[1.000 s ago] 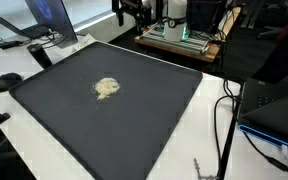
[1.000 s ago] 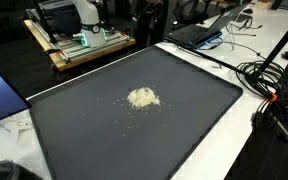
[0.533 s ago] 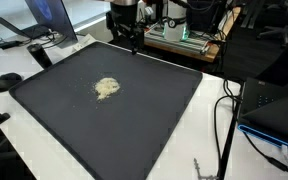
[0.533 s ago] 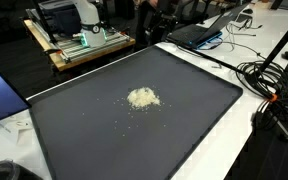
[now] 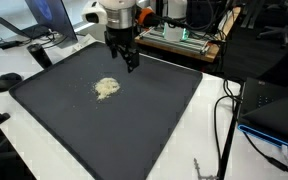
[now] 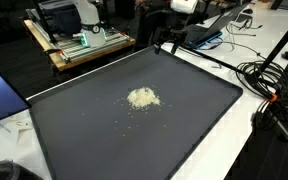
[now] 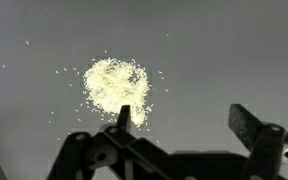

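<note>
- Where the heap of grains [image 5: 106, 88] lies, near the middle of the black mat [image 5: 149, 130], bare mat is left on every side of it, and a few loose grains are scattered just beside it.
- The widest open stretch of mat is found on the near side of the heap and toward the corners. All four edges of the mat can be seen in an exterior view [image 6: 199, 120].
- The gripper [image 5: 131, 62] is held above the mat close to its far edge, near the heap but apart from it. Its jaws are spread wide and nothing is gripped between them.
- In the wrist view, one of the fingers [image 7: 244, 120] is seen over bare mat, while the tip of the other only appears to overlap the near edge of the heap [image 7: 116, 88].
- Beyond the mat's edges the white table [image 5: 216, 125] is occupied. A laptop [image 5: 46, 22] and a mouse [image 5: 8, 80] are placed beside one side.
- Cables [image 6: 269, 85] are piled just off another side, and a wooden stand [image 6: 79, 48] with equipment is set behind the far edge.
</note>
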You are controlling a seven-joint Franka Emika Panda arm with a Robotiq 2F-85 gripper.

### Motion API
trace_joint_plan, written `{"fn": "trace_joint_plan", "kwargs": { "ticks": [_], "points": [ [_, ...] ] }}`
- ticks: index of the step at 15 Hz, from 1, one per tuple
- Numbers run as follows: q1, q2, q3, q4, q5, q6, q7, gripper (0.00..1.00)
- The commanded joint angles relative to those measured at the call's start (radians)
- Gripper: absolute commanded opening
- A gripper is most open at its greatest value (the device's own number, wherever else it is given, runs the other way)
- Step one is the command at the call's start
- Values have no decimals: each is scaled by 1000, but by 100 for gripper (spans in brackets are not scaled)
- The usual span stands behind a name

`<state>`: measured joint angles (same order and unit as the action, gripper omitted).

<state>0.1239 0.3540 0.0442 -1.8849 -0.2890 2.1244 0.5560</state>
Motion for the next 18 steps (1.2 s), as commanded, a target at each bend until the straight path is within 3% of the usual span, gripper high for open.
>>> {"fn": "trace_joint_plan", "kwargs": {
  "ticks": [1,8,14,16,18],
  "points": [
    [-11,-25,-26,-110,56,157,-31,100],
    [-5,-23,-116,-318,8,523,-39,100],
    [36,-84,-263,-519,-17,775,11,100],
    [32,-111,-294,-585,15,855,-11,100],
    [-10,-145,-274,-648,87,924,-76,100]
  ]
}}
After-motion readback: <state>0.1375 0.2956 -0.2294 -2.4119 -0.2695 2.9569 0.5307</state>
